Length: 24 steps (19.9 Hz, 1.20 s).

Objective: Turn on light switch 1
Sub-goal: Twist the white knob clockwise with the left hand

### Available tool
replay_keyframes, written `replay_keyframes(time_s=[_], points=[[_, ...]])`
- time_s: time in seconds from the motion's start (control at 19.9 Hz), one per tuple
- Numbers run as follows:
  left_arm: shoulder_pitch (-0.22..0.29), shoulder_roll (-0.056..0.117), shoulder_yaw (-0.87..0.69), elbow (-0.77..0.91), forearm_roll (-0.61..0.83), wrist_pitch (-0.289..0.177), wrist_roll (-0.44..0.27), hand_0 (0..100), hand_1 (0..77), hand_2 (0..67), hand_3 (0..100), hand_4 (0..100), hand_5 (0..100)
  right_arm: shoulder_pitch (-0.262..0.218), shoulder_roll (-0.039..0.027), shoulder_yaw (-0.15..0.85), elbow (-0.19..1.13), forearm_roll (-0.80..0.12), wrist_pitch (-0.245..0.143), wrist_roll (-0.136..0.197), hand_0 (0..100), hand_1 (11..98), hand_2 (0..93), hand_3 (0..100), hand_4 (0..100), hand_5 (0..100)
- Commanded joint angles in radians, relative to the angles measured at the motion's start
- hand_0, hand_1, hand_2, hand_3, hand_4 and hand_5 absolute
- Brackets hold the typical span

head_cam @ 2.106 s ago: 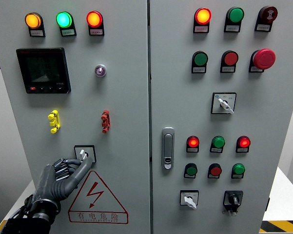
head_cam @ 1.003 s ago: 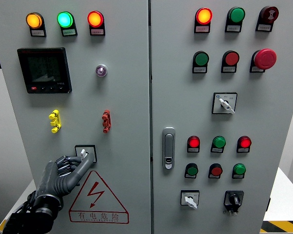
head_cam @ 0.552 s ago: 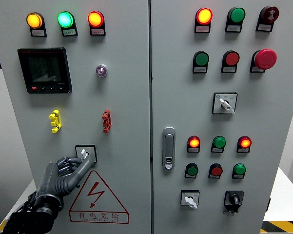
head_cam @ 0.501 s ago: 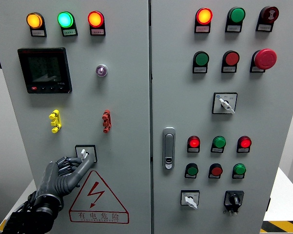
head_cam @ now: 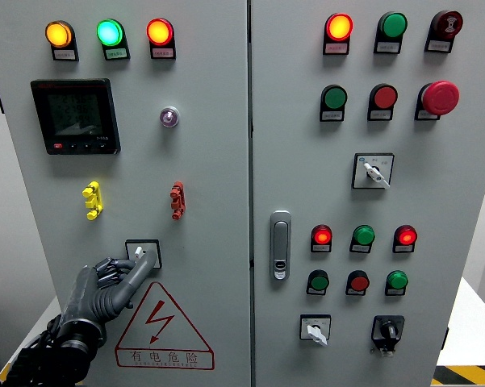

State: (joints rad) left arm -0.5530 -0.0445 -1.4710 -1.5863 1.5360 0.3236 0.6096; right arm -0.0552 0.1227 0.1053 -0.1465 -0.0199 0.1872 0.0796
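The light switch (head_cam: 143,252) is a small rotary selector with a pale knob in a black-framed square plate, low on the left cabinet door (head_cam: 210,169). My left hand (head_cam: 134,262), dark grey, comes up from the lower left. One long finger (head_cam: 127,280) reaches up to the knob and touches its right side, while the other fingers curl close beside it. The knob leans slightly right of upright. The hand hides the plate's lower left corner. My right arm does not show.
Above the switch are a yellow toggle (head_cam: 91,200), a red toggle (head_cam: 177,200), a black meter (head_cam: 75,116) and three lit lamps (head_cam: 110,33). A warning triangle (head_cam: 157,321) sits just below. The right door carries a handle (head_cam: 280,244), a red mushroom button (head_cam: 440,96) and more selectors (head_cam: 372,171).
My left hand stays on the switch knob, barely shifting. The whole view has slid slightly to the right.
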Motion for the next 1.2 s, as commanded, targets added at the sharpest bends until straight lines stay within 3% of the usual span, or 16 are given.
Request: replay_keyframes(time_s=[0.0, 0.55, 0.8, 1.15], points=[[-0.002, 0.000, 0.000, 0.002, 0.001, 0.000, 0.005, 0, 59.1, 57.6, 88, 100, 77, 0.000, 0.0000, 0.001, -0.001, 0.000, 0.000, 0.000, 0, 19.7, 0.0, 20, 19, 11], [-0.010, 0.000, 0.000, 0.008, 0.001, 0.000, 0.007, 0, 57.1, 59.0, 88, 100, 77, 0.000, 0.0000, -0.001, -0.001, 0.000, 0.000, 0.000, 0, 19.7, 0.0, 20, 19, 11], [-0.012, 0.000, 0.000, 0.009, 0.000, 0.000, 0.007, 23, 55.7, 59.4, 88, 100, 77, 0.000, 0.0000, -0.001, -0.001, 0.000, 0.000, 0.000, 0, 19.7, 0.0, 20, 19, 11], [-0.012, 0.000, 0.000, 0.012, 0.000, -0.001, 0.007, 39, 56.2, 59.8, 88, 100, 77, 0.000, 0.0000, -0.001, -0.001, 0.000, 0.000, 0.000, 0, 19.7, 0.0, 20, 19, 11]])
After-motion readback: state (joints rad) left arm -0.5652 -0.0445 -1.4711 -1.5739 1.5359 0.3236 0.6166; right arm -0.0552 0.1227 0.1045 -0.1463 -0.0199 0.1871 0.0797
